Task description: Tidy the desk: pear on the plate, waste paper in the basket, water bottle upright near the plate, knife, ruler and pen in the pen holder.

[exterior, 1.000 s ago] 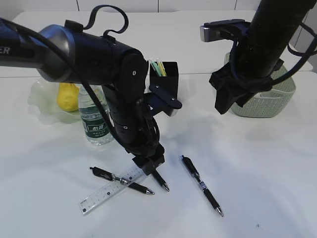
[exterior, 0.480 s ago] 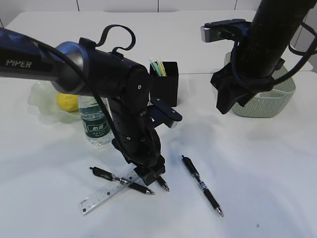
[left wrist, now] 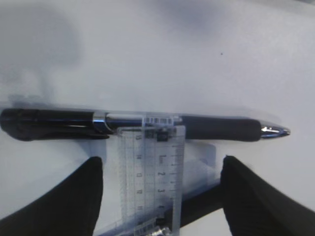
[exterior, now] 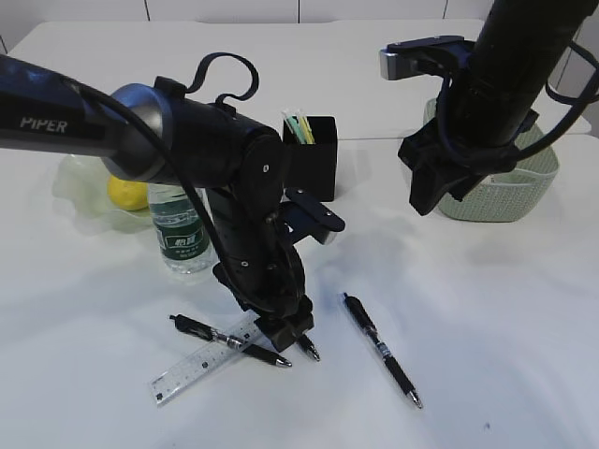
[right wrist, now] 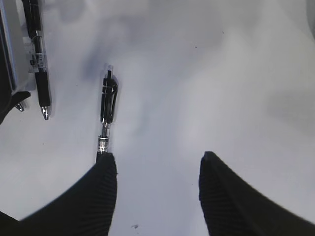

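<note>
Yellow pear (exterior: 126,192), sage green woven basket (exterior: 510,192), matte black holder (exterior: 314,154) — clear ruler (exterior: 201,365), black marks.

Pale tiled wall (exterior: 225,9) behind; soft, even light throughout.

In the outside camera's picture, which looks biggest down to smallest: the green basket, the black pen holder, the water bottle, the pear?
1. Basket.
2. Water bottle and pen holder: look alike, unranked.
3. Pear, partly hidden.
</note>
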